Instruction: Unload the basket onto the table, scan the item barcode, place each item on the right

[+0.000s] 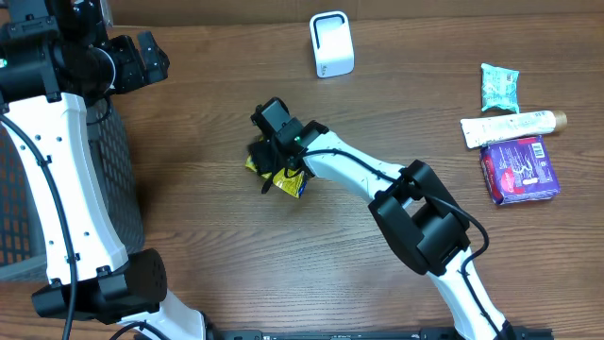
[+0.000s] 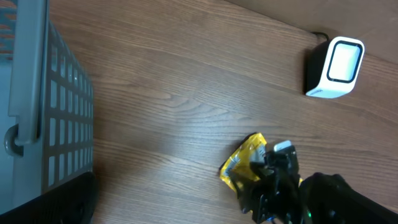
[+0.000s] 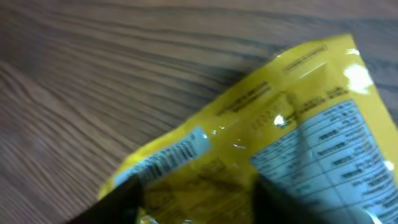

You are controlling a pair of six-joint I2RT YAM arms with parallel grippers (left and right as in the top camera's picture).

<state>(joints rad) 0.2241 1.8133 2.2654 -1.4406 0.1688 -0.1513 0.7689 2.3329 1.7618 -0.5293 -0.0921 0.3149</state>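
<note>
Where the right arm reaches from the near edge of the table [image 1: 208, 255] toward its middle, the right end effector [image 1: 274, 164] stands directly over the yellow packet [image 1: 292, 183]. The packet lies flat on the wood, near the table's centre. In the right wrist view its printed face fills the lower right of the frame, with a pale label panel to the right and a small striped strip at its left edge. Two dark fingers [image 3: 121, 205] show at the bottom of that view with the packet between them; whether they are pressing on it or standing free cannot be told.

To the right, well apart from the packet, lie a purple packet [image 1: 520, 170], a white tube [image 1: 510, 125] just beyond it, and a teal packet [image 1: 498, 86] beyond that.

On the left a grey mesh basket [image 1: 118, 179] stands beside the left arm. The left end effector [image 1: 151, 59] hangs released and empty above the far left corner.

At the far edge stands the white scanner [image 1: 331, 43], upright, well apart from the yellow packet.
</note>
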